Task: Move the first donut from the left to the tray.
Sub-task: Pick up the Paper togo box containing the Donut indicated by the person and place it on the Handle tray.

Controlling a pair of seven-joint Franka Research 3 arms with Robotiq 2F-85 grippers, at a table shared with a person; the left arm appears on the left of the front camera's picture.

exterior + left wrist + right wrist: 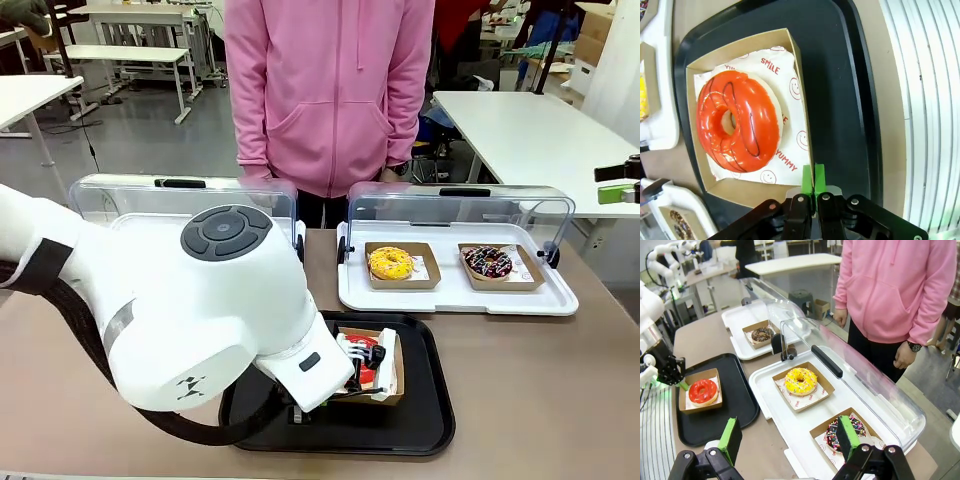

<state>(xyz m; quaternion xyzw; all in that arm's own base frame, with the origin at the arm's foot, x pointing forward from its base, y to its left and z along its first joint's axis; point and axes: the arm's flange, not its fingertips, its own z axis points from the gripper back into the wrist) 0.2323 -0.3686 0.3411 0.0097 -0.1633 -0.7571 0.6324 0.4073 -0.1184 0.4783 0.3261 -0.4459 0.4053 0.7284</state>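
The red-glazed donut (737, 122) lies in its shallow brown cardboard holder (747, 187) on the black tray (840, 75). My left gripper (813, 181) is shut, its green pads pinching the holder's side wall near a corner. In the front view the left arm covers the left part of the tray (420, 430); a bit of the red donut (368, 362) shows beside the left gripper (352, 368). The right wrist view has the red donut (703, 390) on the tray (742, 400) at left. My right gripper (789, 440) hangs open, apart from them, off to the right of a white tray.
A white tray (460, 300) with an open clear lid holds a yellow donut (390, 263) and a sprinkled chocolate donut (488, 262). Another lidded white tray carries a chocolate donut (761, 334). A person in a pink hoodie (330, 90) stands at the far side.
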